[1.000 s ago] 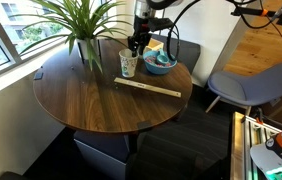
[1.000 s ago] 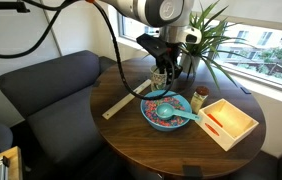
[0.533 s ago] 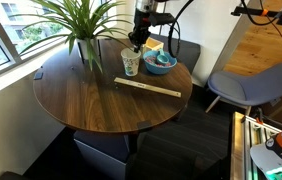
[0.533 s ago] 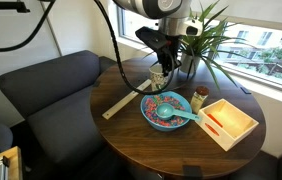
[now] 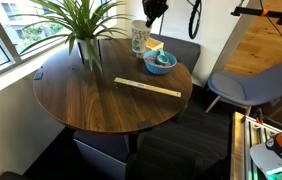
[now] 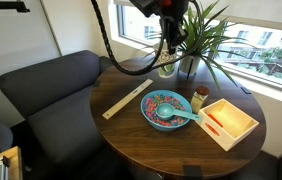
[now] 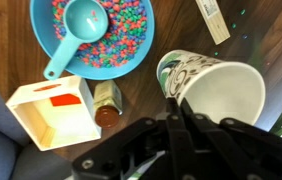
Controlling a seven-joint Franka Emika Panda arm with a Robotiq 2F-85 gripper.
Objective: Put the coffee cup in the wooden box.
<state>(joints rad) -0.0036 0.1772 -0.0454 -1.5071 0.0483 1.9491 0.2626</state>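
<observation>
In an exterior view the coffee cup hangs in the air above the far edge of the round table, held at its rim by the gripper. It is a tapered cream-white paper cup with a brown swirled pattern. One blue bowl sits near the far right edge of the tabletop, and one long wooden strip lies flat nearer the middle. A potted plant stands at the far left edge. The wooden box is partly visible here, behind the bowl.

In an exterior view from the opposite side, the cup is partly hidden behind the arm and the gripper, above the far edge near the plant. This view shows the one wooden box, light tan with low sides, at the right edge of the table, just beside the bowl.

The wrist view looks down into the cup's open mouth; the gripper is closed on its rim. Below lie the bowl, filled with coloured bits and one blue scoop, the box, a small jar between them, and an end of the strip.
</observation>
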